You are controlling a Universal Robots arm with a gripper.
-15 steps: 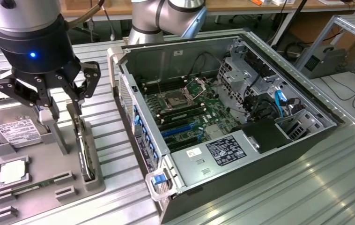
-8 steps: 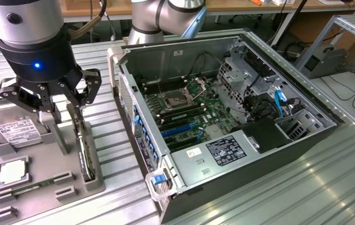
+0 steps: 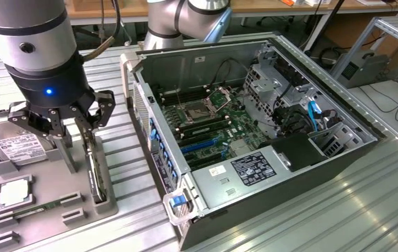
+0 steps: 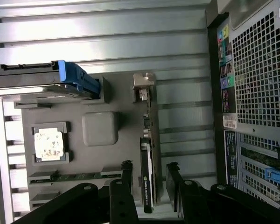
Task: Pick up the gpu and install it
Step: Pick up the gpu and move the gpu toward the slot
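Observation:
The gpu (image 3: pixel 95 163) stands on its long edge in a slot of the grey tray (image 3: pixel 48 228), at the exterior view's left. It is a thin dark card with a silver bracket at one end. My gripper (image 3: pixel 79 125) hangs just above it. In the wrist view the gpu (image 4: pixel 146 140) is seen edge-on, and my gripper (image 4: pixel 149 169) straddles its near end. One black finger (image 4: pixel 127 175) is on each side of the card, with a gap to it. The gripper is open and holds nothing.
The open computer case (image 3: pixel 255 131) lies to the exterior view's right of the tray, motherboard exposed. A silver hard drive (image 3: pixel 17 147), a processor chip (image 3: pixel 13 191) and a green memory stick (image 3: pixel 38 210) also sit in the tray. A second arm's base (image 3: pixel 185 21) stands behind the case.

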